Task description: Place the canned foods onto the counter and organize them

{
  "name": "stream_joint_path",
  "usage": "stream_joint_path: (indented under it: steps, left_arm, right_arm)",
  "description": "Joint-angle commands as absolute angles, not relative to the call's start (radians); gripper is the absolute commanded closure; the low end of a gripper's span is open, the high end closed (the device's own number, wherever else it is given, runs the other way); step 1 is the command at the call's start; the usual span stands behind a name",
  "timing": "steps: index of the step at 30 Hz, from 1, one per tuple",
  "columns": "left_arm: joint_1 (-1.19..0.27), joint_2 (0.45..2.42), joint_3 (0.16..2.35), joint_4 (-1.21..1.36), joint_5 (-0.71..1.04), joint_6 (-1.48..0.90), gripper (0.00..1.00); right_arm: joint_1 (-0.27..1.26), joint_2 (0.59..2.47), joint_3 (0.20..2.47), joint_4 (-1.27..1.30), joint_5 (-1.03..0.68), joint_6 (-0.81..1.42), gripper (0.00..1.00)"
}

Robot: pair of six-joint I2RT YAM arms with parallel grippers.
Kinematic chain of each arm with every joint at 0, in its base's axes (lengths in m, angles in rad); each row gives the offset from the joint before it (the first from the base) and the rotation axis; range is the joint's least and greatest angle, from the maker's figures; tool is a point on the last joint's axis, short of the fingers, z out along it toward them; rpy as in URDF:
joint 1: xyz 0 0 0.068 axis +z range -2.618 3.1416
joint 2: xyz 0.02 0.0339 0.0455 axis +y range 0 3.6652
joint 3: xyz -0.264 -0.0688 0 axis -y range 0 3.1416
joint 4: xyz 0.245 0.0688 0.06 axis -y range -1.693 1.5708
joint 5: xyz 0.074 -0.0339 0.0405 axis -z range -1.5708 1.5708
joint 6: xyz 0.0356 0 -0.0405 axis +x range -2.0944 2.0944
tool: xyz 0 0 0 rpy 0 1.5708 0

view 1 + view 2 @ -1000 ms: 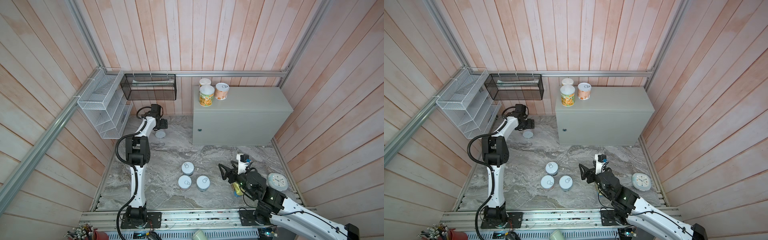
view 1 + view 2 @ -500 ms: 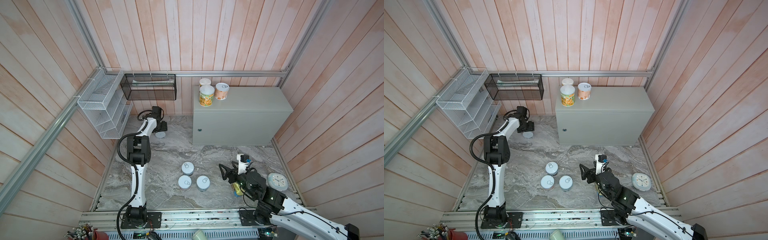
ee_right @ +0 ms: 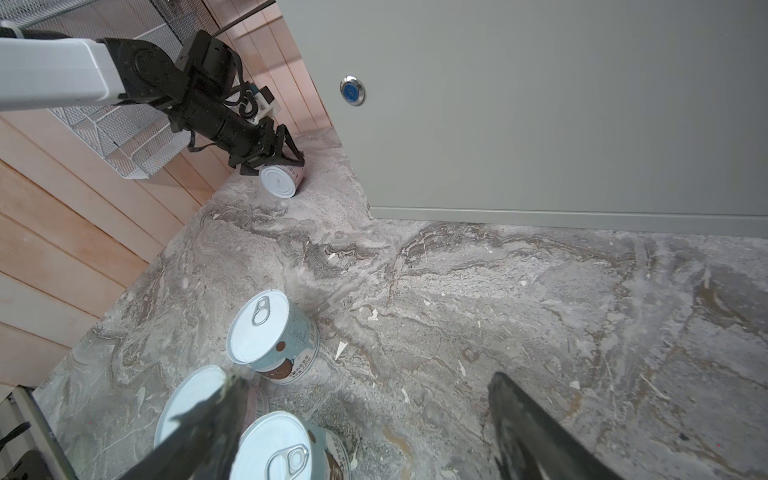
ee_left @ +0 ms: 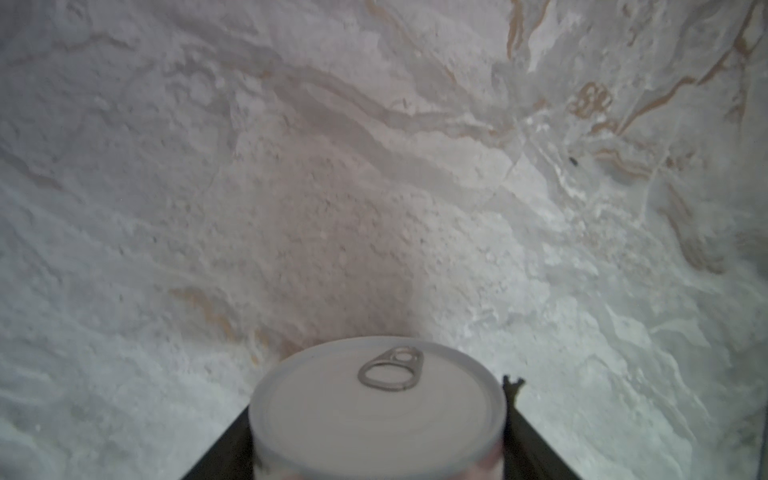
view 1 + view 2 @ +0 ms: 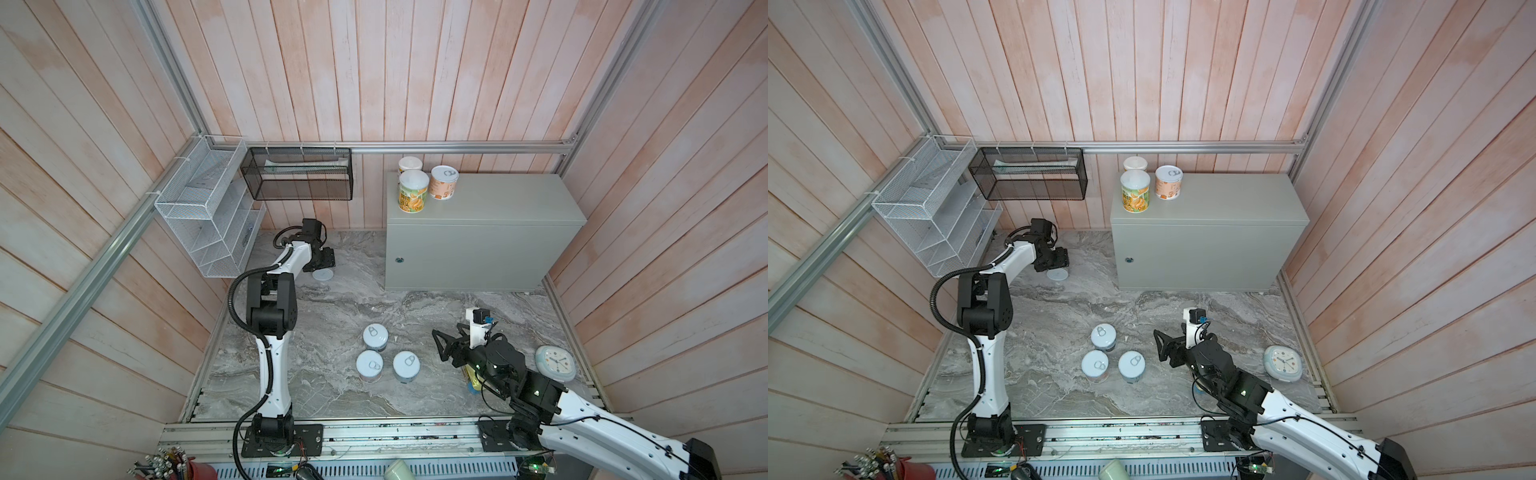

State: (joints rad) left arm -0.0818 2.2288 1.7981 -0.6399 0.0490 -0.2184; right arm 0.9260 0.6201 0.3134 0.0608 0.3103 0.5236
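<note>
Marble floor [image 5: 332, 307] open before counter [image 5: 478, 199], left hand [image 3: 274, 165] clamping can [image 4: 376, 411]

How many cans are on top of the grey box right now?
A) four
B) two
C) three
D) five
C: three stand together on the grey box, namely two white-lidded cans and one orange pull-tab can. The other cans in view are down on the marble surface.
</note>
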Motion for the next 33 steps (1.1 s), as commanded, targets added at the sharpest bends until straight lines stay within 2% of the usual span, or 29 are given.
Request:
stream_joint_path:
  steps: [1, 6, 11, 20, 25, 27, 31, 33]
  left_arm:
    - [-0.110, 2.042, 1.640, -0.406, 0.105, -0.238, 0.52]
    - [-0.155, 1.851, 1.304, -0.097, 0.050, -0.252, 0.52]
    - [-0.207, 1.766, 1.041, 0.164, -0.048, -0.234, 0.52]
    - [-0.343, 1.686, 0.744, 0.497, -0.259, -0.230, 0.50]
    - [-0.403, 1.686, 0.634, 0.643, -0.330, -0.236, 0.45]
    - [-0.426, 1.678, 0.585, 0.699, -0.356, -0.256, 0.37]
    - [-0.466, 1.646, 0.573, 0.636, -0.388, -0.299, 0.02]
    - [-0.471, 1.631, 0.591, 0.556, -0.373, -0.338, 0.00]
  right_arm:
    - [0.923, 0.647, 0.349, 0.112, 0.273, 0.512, 0.10]
    - [0.923, 0.673, 0.358, 0.126, 0.264, 0.509, 0.10]
    - [0.925, 0.672, 0.364, 0.122, 0.257, 0.509, 0.10]
    - [0.925, 0.706, 0.379, 0.127, 0.238, 0.512, 0.10]
    - [0.925, 0.733, 0.383, 0.133, 0.225, 0.509, 0.10]
    - [0.925, 0.735, 0.390, 0.115, 0.231, 0.506, 0.10]
    - [0.925, 0.723, 0.382, 0.110, 0.237, 0.515, 0.10]
    - [0.925, 0.721, 0.377, 0.120, 0.240, 0.524, 0.10]
